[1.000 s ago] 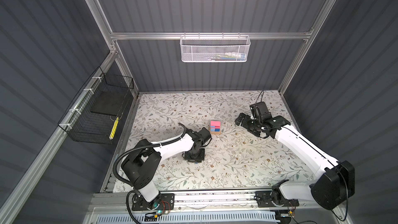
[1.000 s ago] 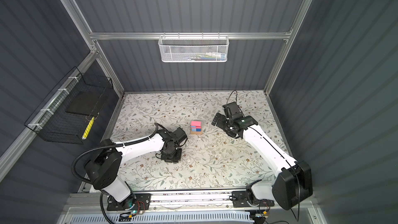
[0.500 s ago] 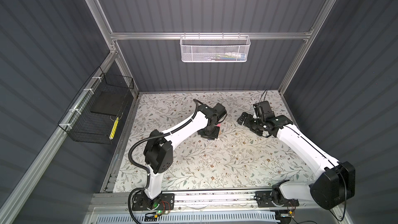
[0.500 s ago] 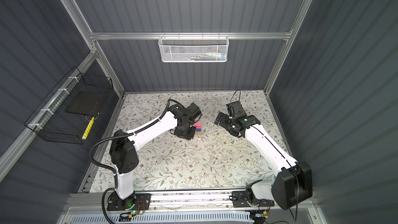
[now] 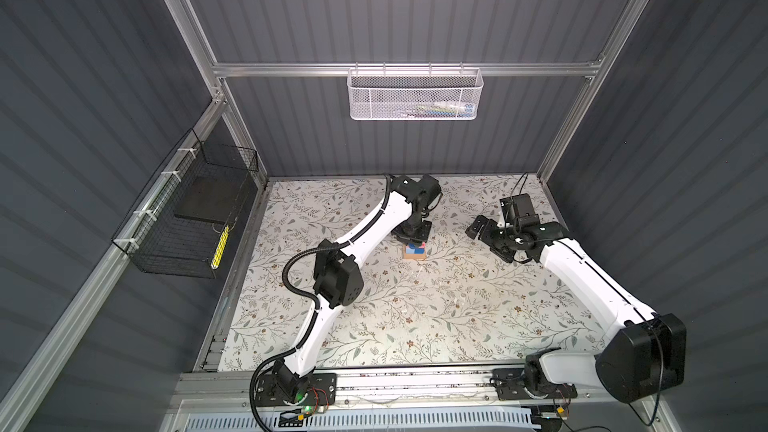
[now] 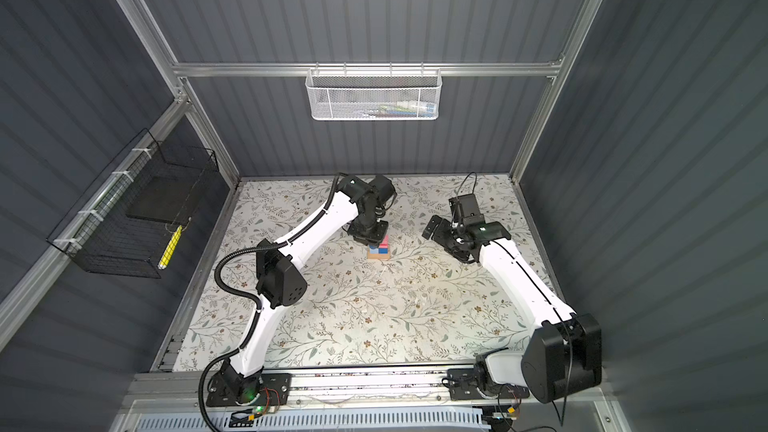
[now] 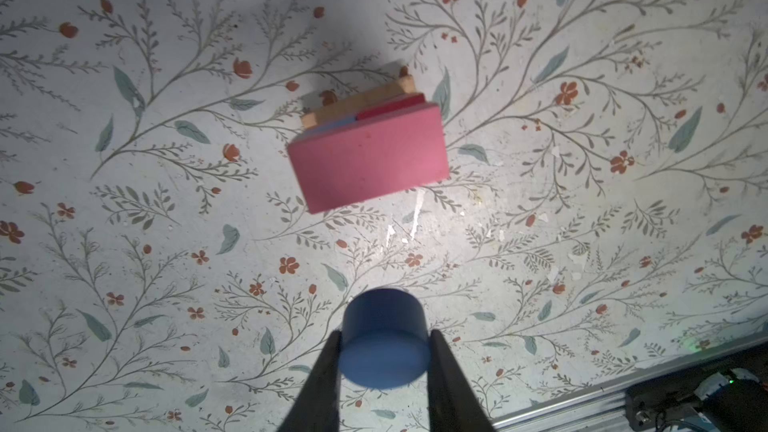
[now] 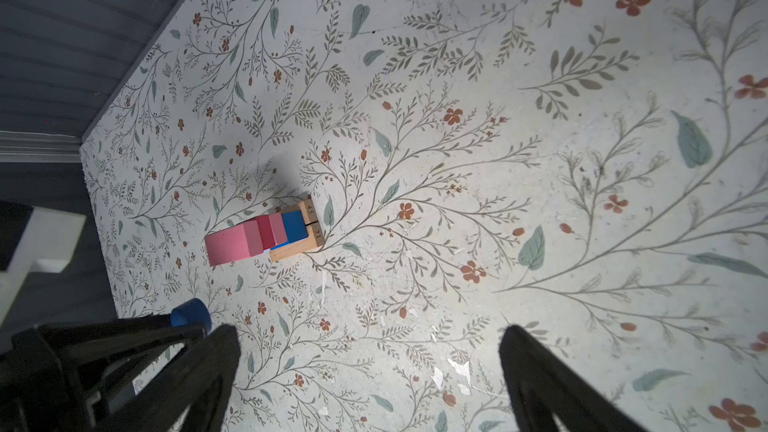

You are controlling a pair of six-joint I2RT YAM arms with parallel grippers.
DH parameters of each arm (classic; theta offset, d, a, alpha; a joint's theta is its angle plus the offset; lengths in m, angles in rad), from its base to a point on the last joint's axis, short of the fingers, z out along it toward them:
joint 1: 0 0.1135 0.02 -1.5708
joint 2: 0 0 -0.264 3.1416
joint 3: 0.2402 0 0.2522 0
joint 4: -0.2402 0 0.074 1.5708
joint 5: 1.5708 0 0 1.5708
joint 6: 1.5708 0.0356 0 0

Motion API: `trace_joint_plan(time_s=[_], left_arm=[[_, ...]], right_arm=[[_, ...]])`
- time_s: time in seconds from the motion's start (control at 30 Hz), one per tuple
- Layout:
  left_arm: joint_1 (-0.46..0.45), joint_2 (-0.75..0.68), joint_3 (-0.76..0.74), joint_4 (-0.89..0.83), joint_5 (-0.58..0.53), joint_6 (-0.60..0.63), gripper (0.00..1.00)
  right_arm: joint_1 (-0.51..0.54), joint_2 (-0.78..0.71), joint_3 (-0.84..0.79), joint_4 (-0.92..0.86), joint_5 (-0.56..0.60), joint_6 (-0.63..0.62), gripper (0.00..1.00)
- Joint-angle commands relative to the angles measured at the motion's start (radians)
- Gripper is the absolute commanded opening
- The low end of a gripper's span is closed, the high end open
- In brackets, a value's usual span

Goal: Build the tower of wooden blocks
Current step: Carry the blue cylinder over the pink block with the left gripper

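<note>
Clamping the disc (image 7: 384, 344), left pincer (image 7: 384, 336) has swung beside the tower (image 7: 370, 160).

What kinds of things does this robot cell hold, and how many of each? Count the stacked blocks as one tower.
Grippers: 2, left gripper, right gripper
Wire baskets: 2, white basket, black basket
Tower: 1
Blue disc in the left gripper: 1
Total: 6

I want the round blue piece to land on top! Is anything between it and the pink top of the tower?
No, nothing visible blocks it. The left gripper holds the blue disc near the tower, whose pink top is bare. The right gripper is open, off to the side.
</note>
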Motion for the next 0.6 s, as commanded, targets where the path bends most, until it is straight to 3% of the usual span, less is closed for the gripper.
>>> trace_joint_plan(time_s=[0.0,0.57], left_arm=[[0.023,0.017,0.046,-0.013,0.038,0.018,0.24],[0.029,0.064,0.053,0.115,0.112,-0.02,0.25]], right_arm=[[-0.018,0.027,0.007,-0.01,-0.026,-0.018,0.99],[-0.032,0.084,0.018,0.002,-0.06,-0.017,0.99]])
